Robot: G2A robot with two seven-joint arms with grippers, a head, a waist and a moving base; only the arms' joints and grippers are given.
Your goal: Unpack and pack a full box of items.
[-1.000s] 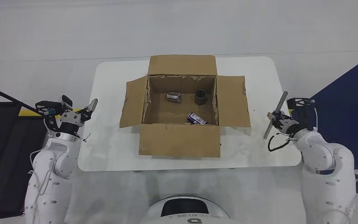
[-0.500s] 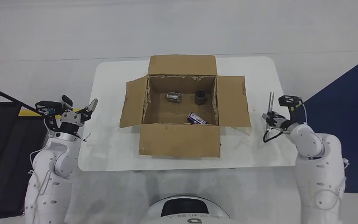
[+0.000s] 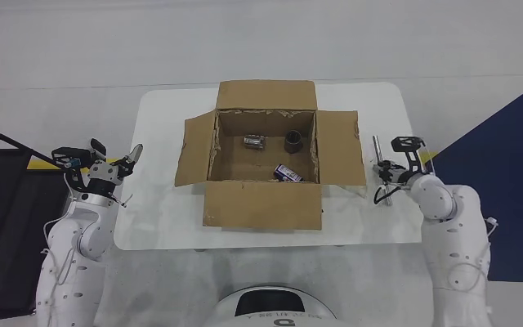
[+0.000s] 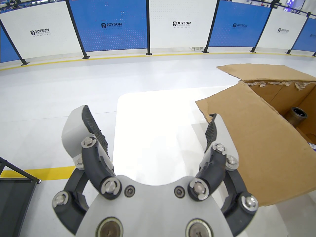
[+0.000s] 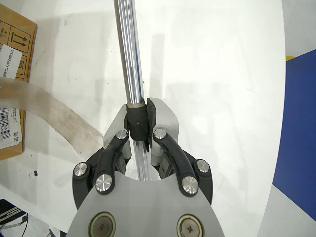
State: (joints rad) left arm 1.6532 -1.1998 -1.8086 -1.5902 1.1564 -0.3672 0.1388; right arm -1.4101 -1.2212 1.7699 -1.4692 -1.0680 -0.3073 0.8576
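An open cardboard box point(image 3: 265, 192) stands mid-table with all flaps spread. Inside lie a small metal cylinder point(image 3: 254, 142), a dark ring-shaped part point(image 3: 293, 141) and a small blue-and-white packet point(image 3: 287, 172). The dark ring part point(image 4: 299, 115) also shows over the box wall in the left wrist view. My right gripper point(image 5: 140, 114) is shut on a polished steel rod point(image 5: 128, 55), held over the table's right side beside the box's right flap point(image 3: 341, 147); the rod point(image 3: 379, 158) points away from me. My left gripper point(image 4: 150, 122) hangs open and empty at the table's left edge.
The white table point(image 3: 163, 204) has bare room left and right of the box. A strip of peeled tape point(image 5: 49, 104) trails off the box corner near the right gripper. A dark rack point(image 3: 16, 204) stands left of the table, a blue panel point(image 3: 490, 139) to its right.
The right arm has swung inward from off the table's right edge, carrying the rod to just beside the box's right flap. The left arm has stayed still.
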